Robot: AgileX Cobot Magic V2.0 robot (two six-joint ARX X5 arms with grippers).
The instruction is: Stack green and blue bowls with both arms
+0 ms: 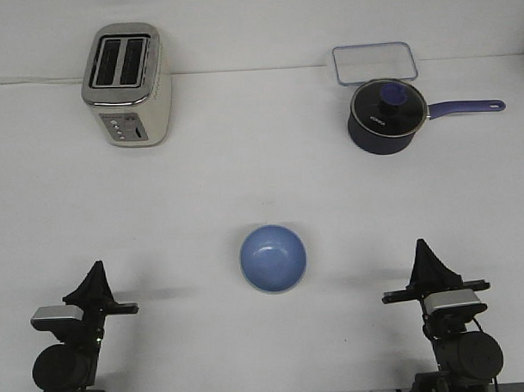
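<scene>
At frame centre, blue bowl (273,258) upright on the tabletop (261,179), no green bowl in view; both tools, left (96,269) and right (422,246), together and clear: stacking apparently complete or unstarted.

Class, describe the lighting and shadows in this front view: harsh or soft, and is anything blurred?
Front view: soft, even light; the white table looks washed out; faint shadows beside the blue bowl, toaster and saucepan; focus mostly sharp.
</scene>
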